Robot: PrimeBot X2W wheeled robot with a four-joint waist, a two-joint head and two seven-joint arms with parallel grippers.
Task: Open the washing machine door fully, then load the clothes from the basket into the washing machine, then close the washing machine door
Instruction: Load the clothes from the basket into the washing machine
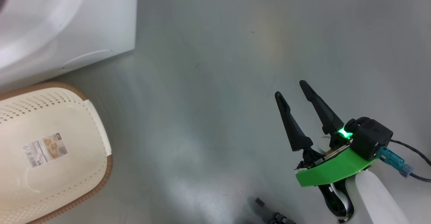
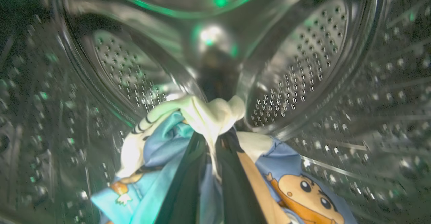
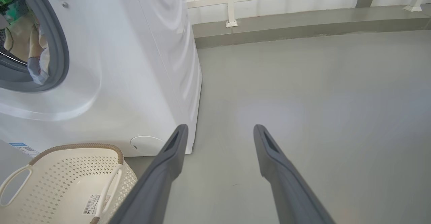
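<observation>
In the left wrist view, the left gripper [image 2: 213,134] is deep inside the shiny drum [image 2: 303,49] full of little holes. Its two dark fingers are squeezed close together on the clothes [image 2: 161,150] at the bottom middle of the frame. A white bunch sits right at the tips, and blue cloth with an orange bear face hangs down at the lower right. In the right wrist view, the washing machine [image 3: 134,65] fills the upper left, and a bit of the clothes [image 3: 33,55] shows inside the grey rubber ring [image 3: 62,49] at the left edge. The basket [image 3: 74,170] sits at the lower left, just in front of the machine, near its round cap [image 3: 146,145]. The right gripper [image 3: 220,128] has its fingers spread wide apart with nothing between them, over the grey floor [image 3: 320,116]. In the head view, the right gripper [image 1: 290,88] is at the lower right, well apart from the basket [image 1: 101,180] at the lower left, where the sticker [image 1: 45,149] on the basket's bottom shows plainly. The washing machine [image 1: 67,22] is at the upper left.
</observation>
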